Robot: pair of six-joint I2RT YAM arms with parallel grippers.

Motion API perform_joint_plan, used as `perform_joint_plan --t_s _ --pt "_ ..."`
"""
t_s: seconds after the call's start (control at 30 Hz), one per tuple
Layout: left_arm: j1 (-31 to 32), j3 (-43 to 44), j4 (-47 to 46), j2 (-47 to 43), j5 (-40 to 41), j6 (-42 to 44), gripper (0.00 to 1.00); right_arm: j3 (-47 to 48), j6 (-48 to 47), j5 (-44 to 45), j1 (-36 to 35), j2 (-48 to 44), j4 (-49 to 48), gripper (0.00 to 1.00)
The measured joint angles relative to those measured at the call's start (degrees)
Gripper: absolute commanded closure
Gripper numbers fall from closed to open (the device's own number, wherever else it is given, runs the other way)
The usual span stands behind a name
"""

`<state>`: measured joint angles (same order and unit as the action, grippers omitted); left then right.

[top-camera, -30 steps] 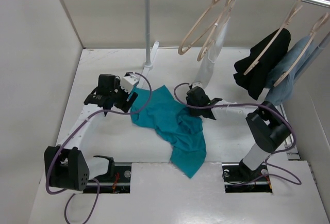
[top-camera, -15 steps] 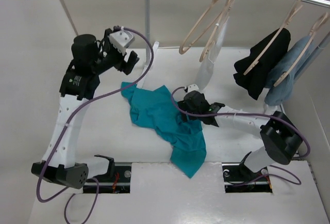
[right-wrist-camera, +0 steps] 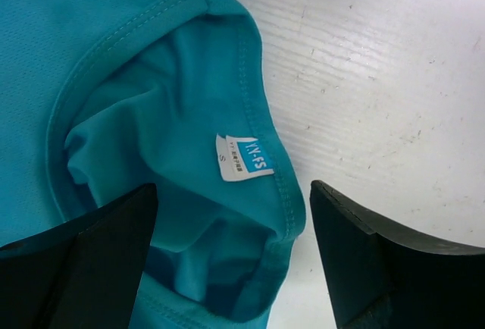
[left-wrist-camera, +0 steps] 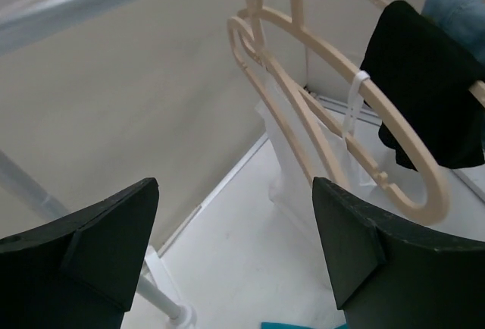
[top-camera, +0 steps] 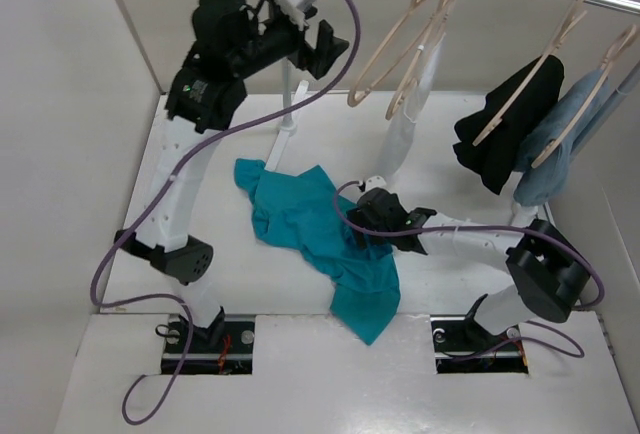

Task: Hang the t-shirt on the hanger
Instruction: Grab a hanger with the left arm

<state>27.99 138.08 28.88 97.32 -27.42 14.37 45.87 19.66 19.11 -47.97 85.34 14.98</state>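
Two empty hands, both wide open: right hand just over the t-shirt, left hand high near the hanger. T-shirt stretches diagonally across the table, far-left toward near edge.

The t-shirt is soft teal cloth, a fine matt knit with stitched hems; its label is white fabric. The hanger looks like smooth pale plastic with a slight sheen. The rail is shiny metal. The worktop is white, rough-grained and speckled. The left claw and the right claw are matt black plastic.
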Motion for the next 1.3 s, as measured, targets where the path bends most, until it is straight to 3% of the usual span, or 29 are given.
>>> perform_joint_plan --t_s 0.27,0.7,0.93,1.2,1.3 --pt "6.56 -4.37 -4.68 6.36 5.68 -4.17 0.17 -4.04 2.89 0.28 -1.64 -4.04 0.2 0.14" --pt "6.82 -0.85 -11.72 7.69 8.79 -10.51 0.17 -8.48 8.55 1.03 -3.63 -8.59 2.01 0.14" --pt "10.62 0.59 -13.57 8.48 9.07 -11.72 0.09 -8.48 8.94 0.96 -5.09 -7.17 2.14 0.15" --pt "15.45 0.7 -15.98 11.17 11.56 -10.69 0.06 -8.44 9.88 1.03 -6.56 -5.07 1.49 0.15" --pt "15.54 0.7 -16.55 12.28 13.86 -10.73 0.0 -8.44 10.23 1.07 -7.06 -5.07 1.49 0.15"
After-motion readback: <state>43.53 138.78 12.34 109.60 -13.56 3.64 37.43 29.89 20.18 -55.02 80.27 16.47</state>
